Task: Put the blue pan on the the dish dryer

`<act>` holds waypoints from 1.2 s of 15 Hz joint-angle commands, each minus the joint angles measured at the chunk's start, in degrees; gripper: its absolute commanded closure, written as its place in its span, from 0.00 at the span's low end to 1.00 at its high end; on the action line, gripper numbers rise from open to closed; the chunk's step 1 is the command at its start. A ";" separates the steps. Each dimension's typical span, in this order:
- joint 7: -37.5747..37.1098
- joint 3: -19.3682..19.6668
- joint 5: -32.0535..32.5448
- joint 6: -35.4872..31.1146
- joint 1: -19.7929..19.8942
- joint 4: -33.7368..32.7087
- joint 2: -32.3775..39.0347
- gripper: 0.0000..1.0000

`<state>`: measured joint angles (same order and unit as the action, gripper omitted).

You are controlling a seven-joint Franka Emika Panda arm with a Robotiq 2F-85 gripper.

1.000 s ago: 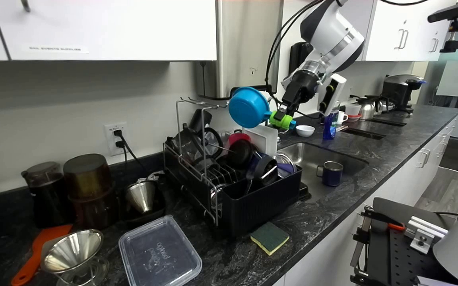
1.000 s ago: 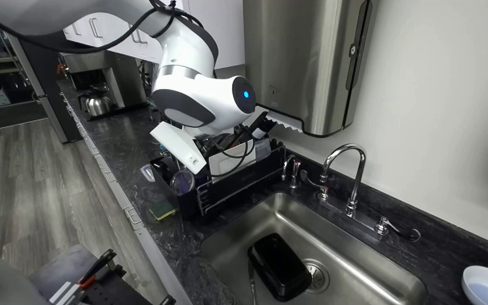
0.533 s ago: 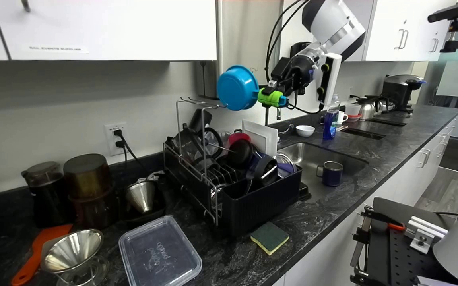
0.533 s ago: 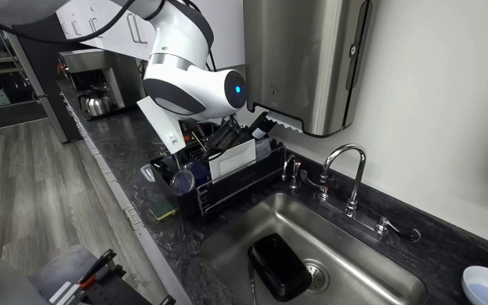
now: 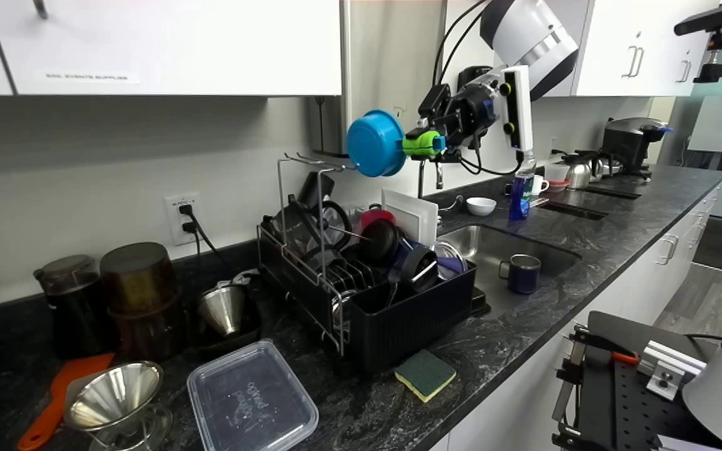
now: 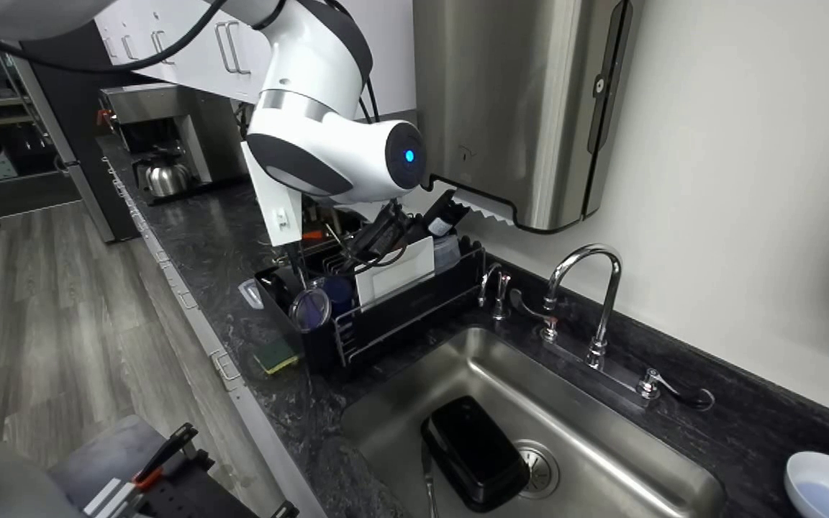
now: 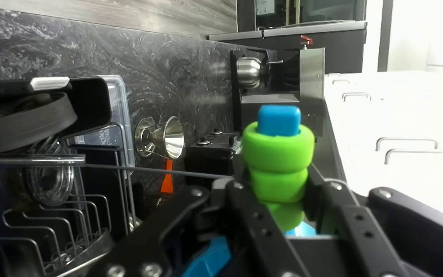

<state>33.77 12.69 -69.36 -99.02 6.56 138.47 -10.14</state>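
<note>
The blue pan [image 5: 375, 144] hangs in the air above the dish dryer [image 5: 411, 329], its round body tipped on its side and its handle toward the arm. My gripper [image 5: 422, 143] is shut on the green sleeve [image 5: 429, 144] around that handle. In the wrist view the green sleeve [image 7: 279, 184] sits between the two fingers, with a blue handle end [image 7: 279, 120] sticking out and bits of the pan [image 7: 210, 257] showing below. The dryer's wire tines [image 7: 79, 227] lie at the lower left there. In an exterior view the arm hides the pan, above the rack's side [image 6: 414, 309].
The rack's raised wire frame [image 5: 320, 163] stands close to the pan's lower left. Dishes and a white board [image 5: 416, 218] fill much of the rack. A steel dispenser [image 6: 508, 108], wall cabinet [image 5: 148, 50], faucet [image 6: 609, 288], sink [image 6: 501, 360] and sponge [image 5: 425, 374] are around it.
The pan, still held, has risen and moved left in an exterior view, then shifted slightly right and down. My wrist has turned, bringing the handle nearer to level.
</note>
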 commanded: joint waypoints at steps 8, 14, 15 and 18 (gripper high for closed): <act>-11.60 -1.06 -3.38 -0.10 1.43 -0.78 3.51 0.92; -14.00 -0.71 -4.34 -0.80 2.41 -1.30 5.64 0.92; -14.19 -0.63 -4.37 -0.99 2.68 -1.44 6.10 0.92; -14.69 -0.41 -4.54 -1.17 3.34 -1.78 7.23 0.92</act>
<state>20.38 12.86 -72.56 -99.78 8.92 137.77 -4.43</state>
